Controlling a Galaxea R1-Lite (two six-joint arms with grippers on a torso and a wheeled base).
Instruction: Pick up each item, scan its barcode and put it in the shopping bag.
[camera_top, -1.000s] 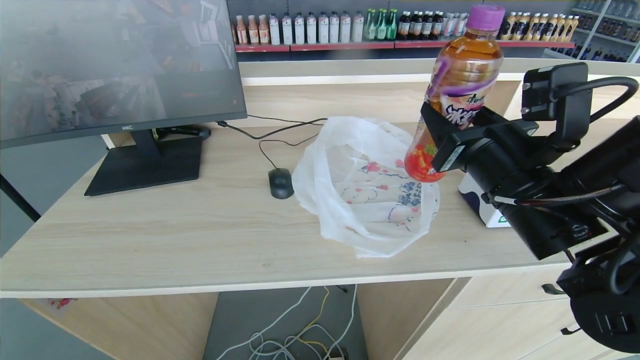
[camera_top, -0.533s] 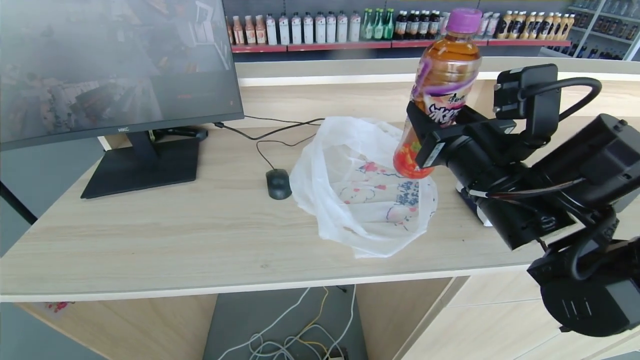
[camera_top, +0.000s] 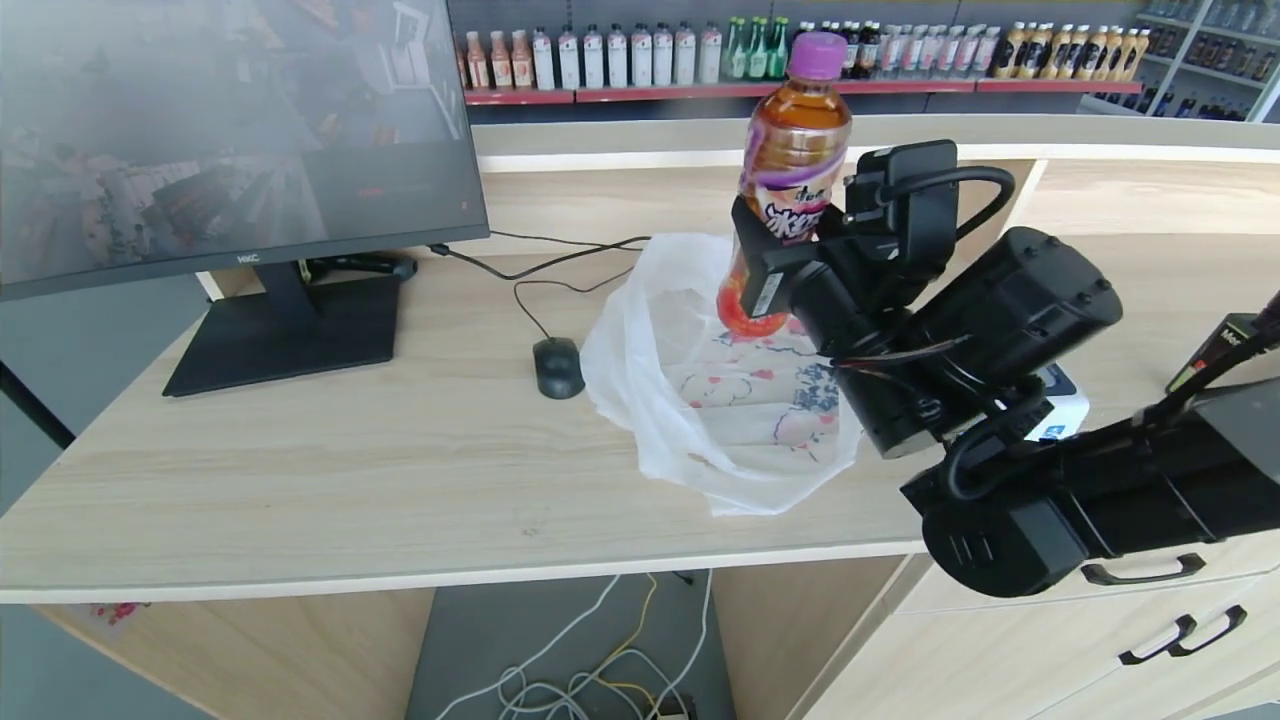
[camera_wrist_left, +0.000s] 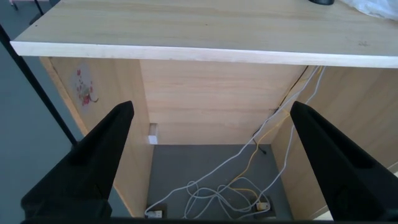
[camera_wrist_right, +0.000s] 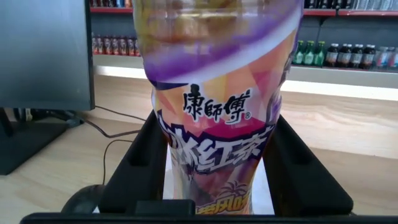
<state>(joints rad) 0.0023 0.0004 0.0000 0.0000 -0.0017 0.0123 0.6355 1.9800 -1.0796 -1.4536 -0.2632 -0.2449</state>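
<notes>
The left wrist view looks under the desk (camera_wrist_left: 186, 37). There the left gripper (camera_wrist_left: 211, 168) hangs in front of the desk's edge and below its top. It is released, with its two fingers spread wide and nothing between them, and loose cables (camera_wrist_left: 230, 186) lie on the floor beyond. The head view gives the desk top: a monitor (camera_top: 240, 130) at the far left, a mouse (camera_top: 559, 367) at 3 o'clock from its stand, and the bag (camera_top: 700, 420) just at 3 o'clock of the mouse. The bottle (camera_top: 795, 160) is upright in the air over the bag's far part, at about 12 o'clock of it. The right gripper (camera_top: 790, 240) grasps it at the label, and the right wrist view shows the fingers (camera_wrist_right: 140, 165) pressed on both sides. The right arm comes in from 4 o'clock and rises toward the bottle. It partly covers a white box (camera_top: 1068, 405) at 3 o'clock of the bag.
</notes>
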